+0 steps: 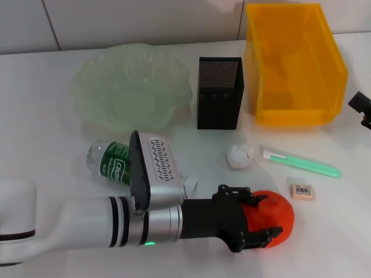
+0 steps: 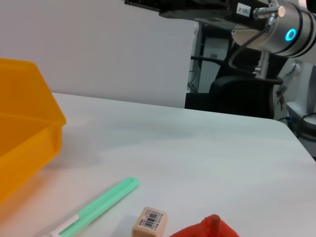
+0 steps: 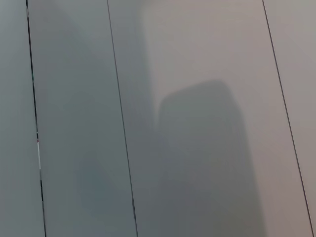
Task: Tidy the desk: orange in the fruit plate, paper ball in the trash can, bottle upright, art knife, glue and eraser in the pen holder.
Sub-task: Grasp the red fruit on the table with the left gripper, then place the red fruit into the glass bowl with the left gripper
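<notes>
Your left arm reaches across the front of the table (image 1: 52, 75), and its left pincer (image 1: 264, 217) is spread around the orange (image 1: 277, 217), one jaw on each side. I cannot tell whether the jaws already press on the fruit, so treat the grasp as unfinished. Close gently and evenly: the orange is round and would likely roll out if one jaw lands first. Lift straight up before you swing, because the carry to the fruit plate (image 1: 93, 92) at the far left passes over the lying bottle (image 1: 110, 162) just beside the arm.

The fruit plate is a wide, pale green, wavy-rimmed bowl. Right of it stand the black mesh pen holder (image 1: 219, 92) and the yellow trash can (image 1: 293, 87). The orange is bright orange-red and sits at the front of the table, right of centre. The green art knife (image 1: 301, 163) lies behind it, the paper ball (image 1: 240, 156) lies near that, and the small eraser (image 1: 302, 191) rests just beside the orange.

The right pincer (image 1: 362, 109) hangs parked at the right edge; whether it is closed is unclear.
</notes>
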{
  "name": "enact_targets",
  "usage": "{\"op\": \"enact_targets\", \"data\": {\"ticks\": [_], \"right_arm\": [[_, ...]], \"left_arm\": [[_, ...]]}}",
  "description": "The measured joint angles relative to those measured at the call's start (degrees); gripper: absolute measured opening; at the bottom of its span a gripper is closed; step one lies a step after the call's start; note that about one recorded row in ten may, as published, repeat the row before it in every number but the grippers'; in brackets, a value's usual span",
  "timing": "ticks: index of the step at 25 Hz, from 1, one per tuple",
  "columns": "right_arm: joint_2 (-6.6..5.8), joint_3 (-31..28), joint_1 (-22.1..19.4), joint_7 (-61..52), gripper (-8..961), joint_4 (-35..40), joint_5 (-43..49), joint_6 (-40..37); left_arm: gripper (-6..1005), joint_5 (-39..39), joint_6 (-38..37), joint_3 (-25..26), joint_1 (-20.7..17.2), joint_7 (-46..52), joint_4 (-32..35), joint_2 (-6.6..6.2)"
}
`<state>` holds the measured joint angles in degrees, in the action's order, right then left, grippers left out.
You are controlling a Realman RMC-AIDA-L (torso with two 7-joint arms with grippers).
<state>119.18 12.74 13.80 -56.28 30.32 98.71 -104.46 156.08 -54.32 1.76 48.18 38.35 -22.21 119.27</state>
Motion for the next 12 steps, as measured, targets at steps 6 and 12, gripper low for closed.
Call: {"op": "enact_targets", "data": {"ticks": [6, 12], "right_arm": [[0.00, 0.0, -0.1, 0.0, 802, 0.0, 0.0, 0.0], [0.00, -0.2, -0.2, 0.0, 802, 0.0, 0.0, -0.1]], "left_arm": [[574, 0.8, -0.3, 2.6, -0.8, 0.2, 0.0, -0.07], [301, 1.5, -4.8, 4.7, -2.0, 0.7, 1.0, -0.52]]}}
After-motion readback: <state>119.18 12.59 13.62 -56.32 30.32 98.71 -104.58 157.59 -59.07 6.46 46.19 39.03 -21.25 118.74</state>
